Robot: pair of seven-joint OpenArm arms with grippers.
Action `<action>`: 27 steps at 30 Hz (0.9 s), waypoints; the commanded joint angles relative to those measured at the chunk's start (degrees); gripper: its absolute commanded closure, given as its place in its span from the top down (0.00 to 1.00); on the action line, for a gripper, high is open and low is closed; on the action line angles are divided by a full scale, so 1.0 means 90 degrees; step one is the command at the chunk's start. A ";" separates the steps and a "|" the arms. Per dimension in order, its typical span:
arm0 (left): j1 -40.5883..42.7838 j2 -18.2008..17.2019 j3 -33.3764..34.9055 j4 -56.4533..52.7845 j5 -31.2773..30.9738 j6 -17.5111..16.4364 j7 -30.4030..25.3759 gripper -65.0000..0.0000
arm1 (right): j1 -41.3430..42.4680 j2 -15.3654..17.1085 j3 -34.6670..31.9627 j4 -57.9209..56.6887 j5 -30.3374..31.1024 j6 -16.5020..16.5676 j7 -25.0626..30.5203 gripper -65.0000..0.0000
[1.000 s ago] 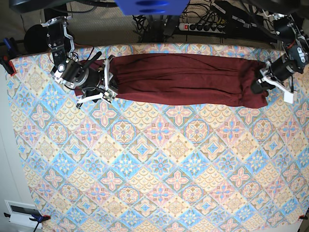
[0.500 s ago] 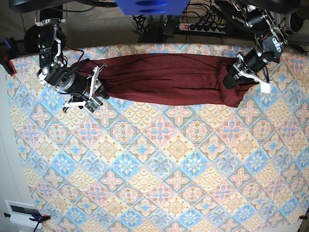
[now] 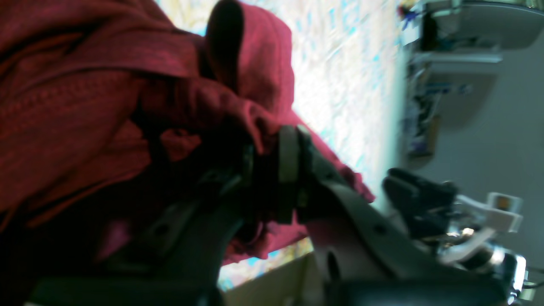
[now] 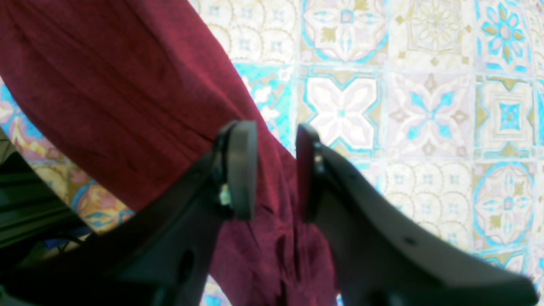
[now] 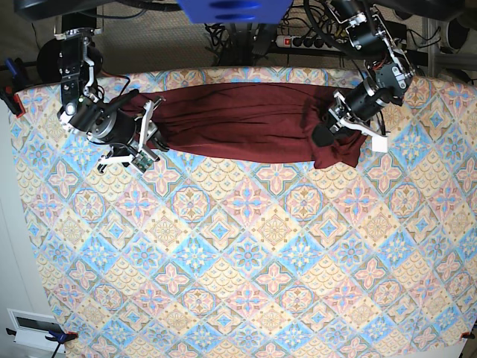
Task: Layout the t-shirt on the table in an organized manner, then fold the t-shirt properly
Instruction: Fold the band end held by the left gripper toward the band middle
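Maroon soft knit long-sleeved t-shirt [image 5: 246, 123] lies bunched in a long band across the far part of the surface [image 5: 246, 261], a wide flat top under a cloth of pastel blue, pink and cream diamond floral tiles. Left gripper [image 5: 328, 128], on the base view's right, has its jaws pinching a bunched end of the shirt; wrist view shows fabric squeezed between the dark pads [image 3: 288, 153] and draped over them. That end is folded in over the band, with a lump of cloth hanging below it. Right gripper [image 4: 276, 170], on the base view's left, sits at the other end, jaws partly spread with a fold of maroon cloth running between them; whether the pads press on it, cannot tell.
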 commanded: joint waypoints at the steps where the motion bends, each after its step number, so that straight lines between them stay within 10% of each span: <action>1: -0.0044 -0.0028 0.0124 0.0091 -0.0116 -0.0035 -0.0231 0.00 | 0.0061 0.0068 0.0054 0.0132 0.0140 -0.0004 0.0124 0.24; 12: 0.0044 -0.0272 0.0954 0.0130 0.0060 -0.0084 -0.0515 0.06 | 0.0080 0.0068 0.0289 0.0132 0.0550 -0.0004 0.0114 0.24; 27: 0.0415 -0.1307 0.0925 0.0130 -0.1708 -0.0084 -0.0241 0.31 | 0.0080 0.0068 0.0347 0.0123 0.0560 -0.0004 0.0114 0.24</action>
